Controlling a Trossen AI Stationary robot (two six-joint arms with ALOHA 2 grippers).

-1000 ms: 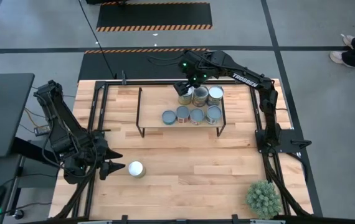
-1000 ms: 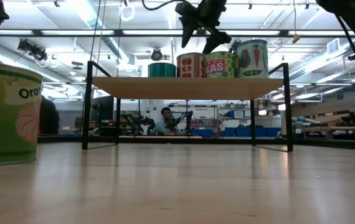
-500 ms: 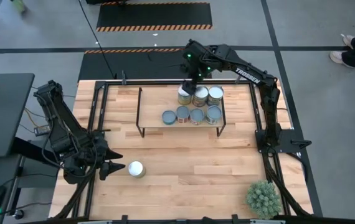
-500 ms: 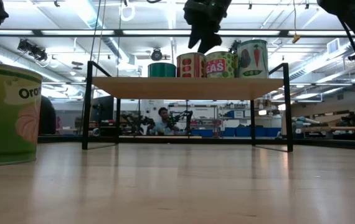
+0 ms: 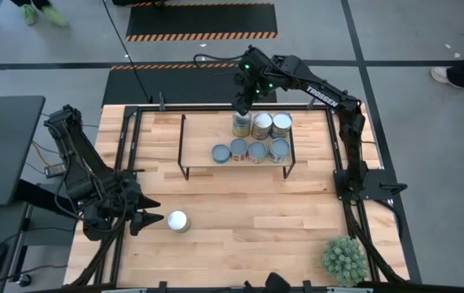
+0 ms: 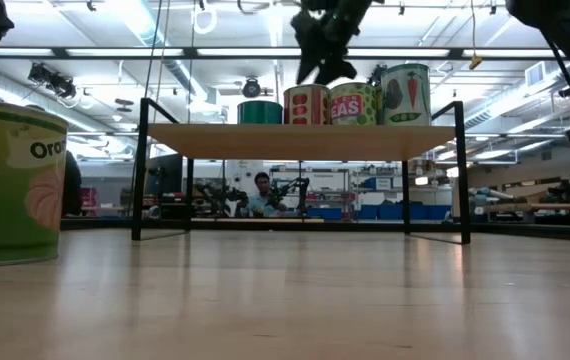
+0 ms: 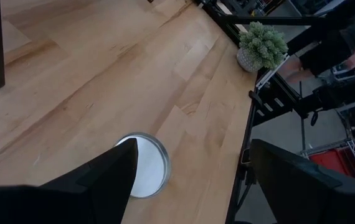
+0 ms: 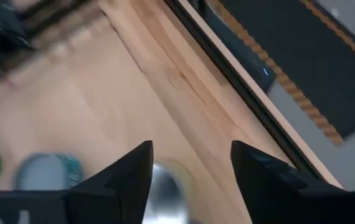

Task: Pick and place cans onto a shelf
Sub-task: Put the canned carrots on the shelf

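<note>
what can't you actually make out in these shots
- Low view: the front row of cans on the shelf hides those behind; the full count shows only from above.
- Low view: the near can is cut by the edge, its label partial.
- Right wrist view: motion blur smears the can tops.

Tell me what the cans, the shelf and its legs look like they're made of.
The cans look like metal: round silvery tops from above, printed paper-like labels around the sides in the low view. The shelf looks like light, matte wood with visible grain, matching the table. Its legs look like thin black metal rod, probably painted.
</note>
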